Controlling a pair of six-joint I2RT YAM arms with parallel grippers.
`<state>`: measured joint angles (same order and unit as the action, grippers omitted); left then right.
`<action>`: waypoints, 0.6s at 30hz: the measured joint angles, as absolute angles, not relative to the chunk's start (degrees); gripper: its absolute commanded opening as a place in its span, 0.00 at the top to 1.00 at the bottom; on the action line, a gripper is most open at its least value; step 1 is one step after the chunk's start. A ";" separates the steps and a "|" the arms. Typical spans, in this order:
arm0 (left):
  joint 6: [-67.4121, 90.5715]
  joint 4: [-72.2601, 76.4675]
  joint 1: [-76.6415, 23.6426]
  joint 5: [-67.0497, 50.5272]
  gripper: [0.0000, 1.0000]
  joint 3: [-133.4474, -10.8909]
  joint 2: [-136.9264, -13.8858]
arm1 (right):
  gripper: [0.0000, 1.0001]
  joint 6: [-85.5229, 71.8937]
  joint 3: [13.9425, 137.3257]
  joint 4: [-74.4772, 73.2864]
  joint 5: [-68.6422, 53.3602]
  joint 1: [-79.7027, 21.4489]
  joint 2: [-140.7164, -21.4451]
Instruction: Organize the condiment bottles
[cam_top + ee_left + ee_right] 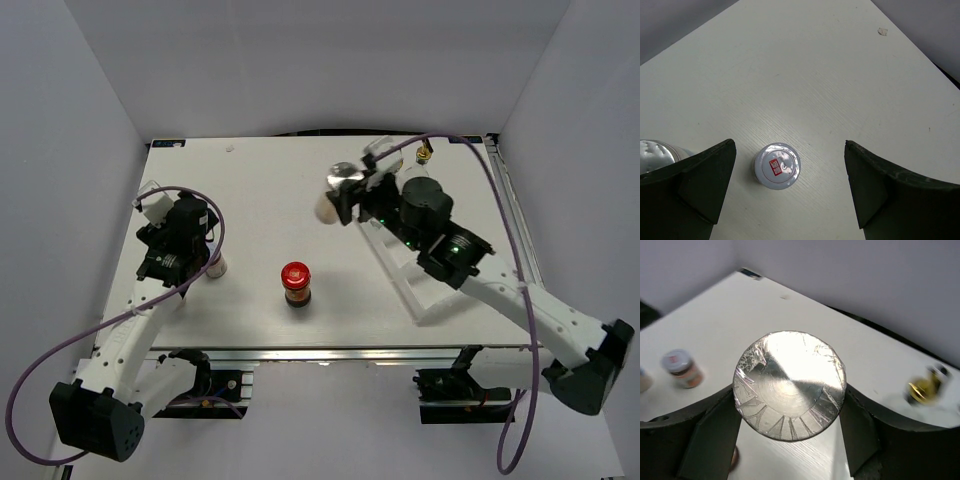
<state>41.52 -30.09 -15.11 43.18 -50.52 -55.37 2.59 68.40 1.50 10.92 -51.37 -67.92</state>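
Silver-lidded white shaker fills the right wrist view, where only its crinkled round lid shows. From above, its white body leans out under the right gripper, just beside the far end of the white divided plastic tray, which the right arm mostly covers. Whether the shaker rests on the table cannot be told. That gripper's fingers are partly closed and press against opposite sides of the lid, holding it. Beyond, the gold pourer of a clear glass cruet is blurred, its glass hard to make out. The red-lidded brown jar stands alone mid-table, apart from both arms. The white-lidded jar with a red label stands on the white table between the fingers of the left gripper, spread wide and touching nothing. A silvery object at that view's left edge is half hidden by a finger and cannot be identified.
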 measured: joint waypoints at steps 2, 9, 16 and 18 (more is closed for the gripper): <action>41.19 -29.58 -15.11 42.41 0.02 -50.13 -55.42 | 0.99 0.78 67.24 -3.01 16.10 -48.05 -64.55; 40.73 -28.49 -15.11 41.45 0.02 -50.09 -55.42 | 0.99 -5.41 59.24 -13.69 28.14 -36.80 -56.73; 40.73 -28.34 -15.11 41.41 0.02 -50.09 -55.42 | 1.00 -5.48 54.11 -12.21 28.62 -25.30 -58.11; 40.75 -28.47 -15.11 41.43 0.02 -50.09 -55.42 | 1.00 -5.10 53.39 -9.54 27.09 -23.46 -59.94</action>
<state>40.75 -28.47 -15.11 41.43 -50.09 -55.42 -5.10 53.39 -9.54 27.09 -23.46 -59.94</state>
